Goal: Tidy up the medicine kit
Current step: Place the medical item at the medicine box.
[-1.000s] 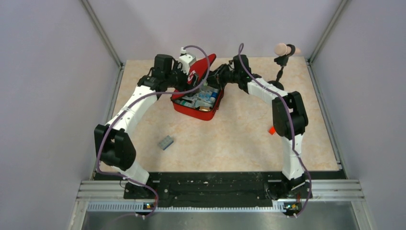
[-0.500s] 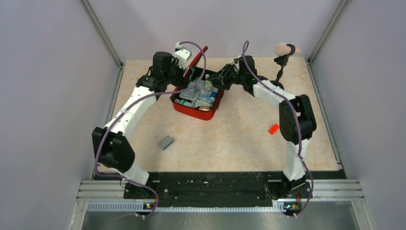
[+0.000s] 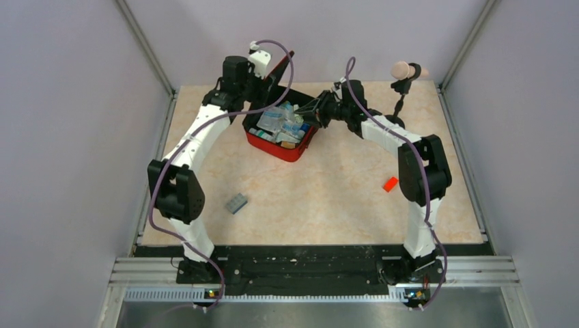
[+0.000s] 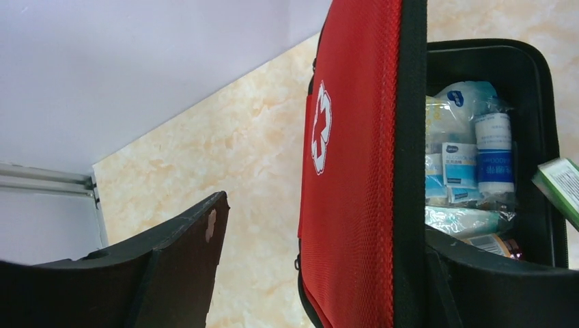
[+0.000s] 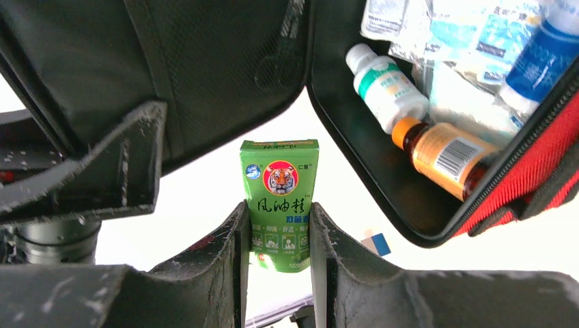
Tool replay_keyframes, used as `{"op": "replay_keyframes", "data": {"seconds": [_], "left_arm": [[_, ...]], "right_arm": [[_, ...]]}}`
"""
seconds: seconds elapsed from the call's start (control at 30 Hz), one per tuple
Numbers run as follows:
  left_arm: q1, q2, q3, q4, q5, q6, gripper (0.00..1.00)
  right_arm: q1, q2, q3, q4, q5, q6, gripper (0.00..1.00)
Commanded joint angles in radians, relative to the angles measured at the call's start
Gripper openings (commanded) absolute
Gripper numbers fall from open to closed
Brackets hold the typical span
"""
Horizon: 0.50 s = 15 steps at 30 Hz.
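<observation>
Grips a green tiger-print box [image 5: 278, 171] upright in the right gripper [image 5: 278, 208], jaws clamped on its sides, just beside the rim of the open medicine kit [image 5: 519, 157], presumably for slotting in near the bottles [image 5: 386, 85]. Props the lid [image 4: 355, 137] upright with the left gripper [image 4: 324, 219], jaws apart, lid leaning on one finger and clear of the other, likely to leave the opening free. Sits far-centre on the table [image 3: 328, 198], partly filled.

Your arms wear white link shells [image 3: 193, 140] and black joint housings [image 3: 179, 195], purple cables [image 3: 291, 65] looping beside them; lower frame, the matte black fingers [image 5: 205, 273] look scuffed.
</observation>
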Motion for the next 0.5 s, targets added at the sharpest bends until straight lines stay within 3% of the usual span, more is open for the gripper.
{"op": "replay_keyframes", "data": {"seconds": [0.0,0.17,0.3,0.33,0.47], "left_arm": [[0.058,0.057,0.117,-0.013,0.074,-0.079,0.77],[0.082,0.085,0.166,-0.111,0.189,-0.123,0.79],[0.096,0.144,0.259,-0.233,0.338,-0.082,0.9],[0.086,0.161,0.272,-0.243,0.299,-0.05,0.97],[0.07,0.199,0.323,-0.238,0.176,-0.049,0.99]], "right_arm": [[-0.009,-0.061,0.003,0.048,-0.001,0.002,0.06],[-0.011,-0.042,0.025,0.048,0.002,0.009,0.06],[-0.011,-0.029,0.042,0.042,0.008,0.009,0.06],[-0.011,-0.027,0.043,0.037,0.009,0.009,0.06],[-0.01,-0.021,0.046,0.023,0.018,0.008,0.06]]}}
